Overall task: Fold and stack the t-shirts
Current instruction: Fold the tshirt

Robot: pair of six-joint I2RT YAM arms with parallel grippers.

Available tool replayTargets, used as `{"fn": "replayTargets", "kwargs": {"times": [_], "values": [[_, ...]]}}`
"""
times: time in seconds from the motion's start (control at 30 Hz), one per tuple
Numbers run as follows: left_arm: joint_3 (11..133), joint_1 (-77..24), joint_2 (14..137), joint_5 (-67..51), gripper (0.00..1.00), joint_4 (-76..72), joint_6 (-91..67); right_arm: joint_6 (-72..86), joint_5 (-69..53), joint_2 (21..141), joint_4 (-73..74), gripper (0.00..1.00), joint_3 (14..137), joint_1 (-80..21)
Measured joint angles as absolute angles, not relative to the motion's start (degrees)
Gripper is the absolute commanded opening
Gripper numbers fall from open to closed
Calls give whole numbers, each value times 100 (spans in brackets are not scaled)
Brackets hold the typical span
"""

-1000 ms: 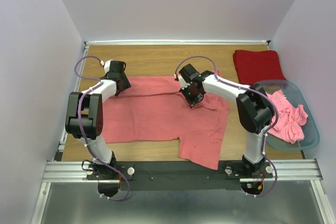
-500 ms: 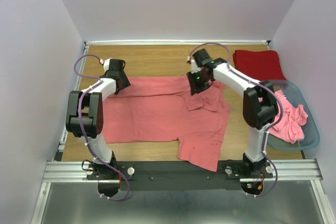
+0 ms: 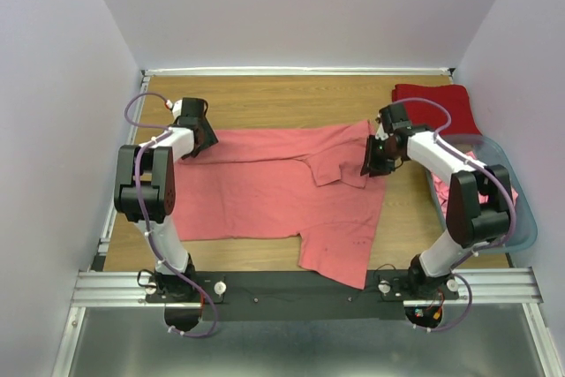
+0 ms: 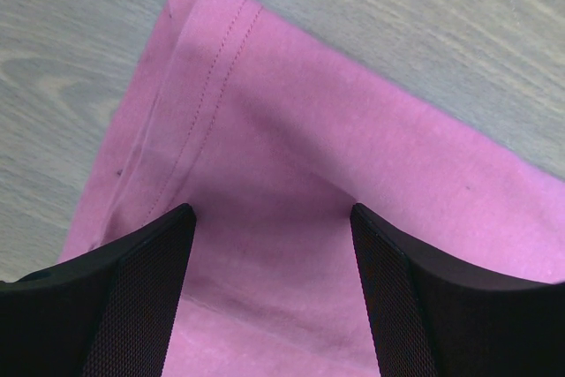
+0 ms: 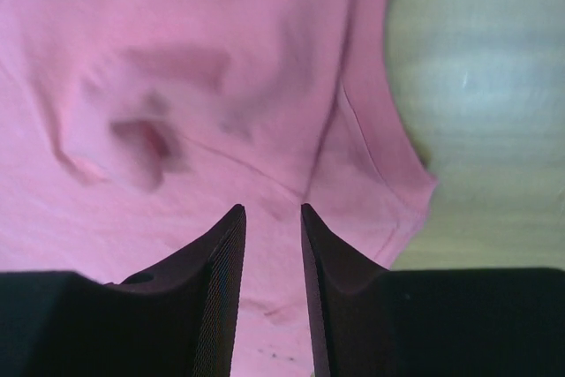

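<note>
A salmon-pink t-shirt lies spread across the table with a small rumpled flap near its right side. My left gripper hovers over the shirt's far-left corner; in the left wrist view it stands wide open above the stitched hem. My right gripper is at the shirt's right edge. In the right wrist view it is open by a narrow gap, with pink cloth below and nothing pinched. A folded deep red t-shirt lies at the back right.
An oval grey-blue basket stands at the right edge of the table with crumpled pink t-shirts in it. Bare wood shows behind the spread shirt. White walls close in the table on the left, back and right.
My right gripper has opened, let go of the cloth near the shirt's middle and swung right to the shirt's edge. The left arm has barely moved.
</note>
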State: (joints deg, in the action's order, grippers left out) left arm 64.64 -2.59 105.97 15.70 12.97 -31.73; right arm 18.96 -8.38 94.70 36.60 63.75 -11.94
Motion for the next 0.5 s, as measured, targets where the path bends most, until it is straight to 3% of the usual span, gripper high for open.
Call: {"fn": "replayTargets", "kwargs": {"times": [0.5], "values": [[6499,-220,10613,1535,79,1297,-3177,2838,-1144,9347,2655,38,5249,-1140]]}}
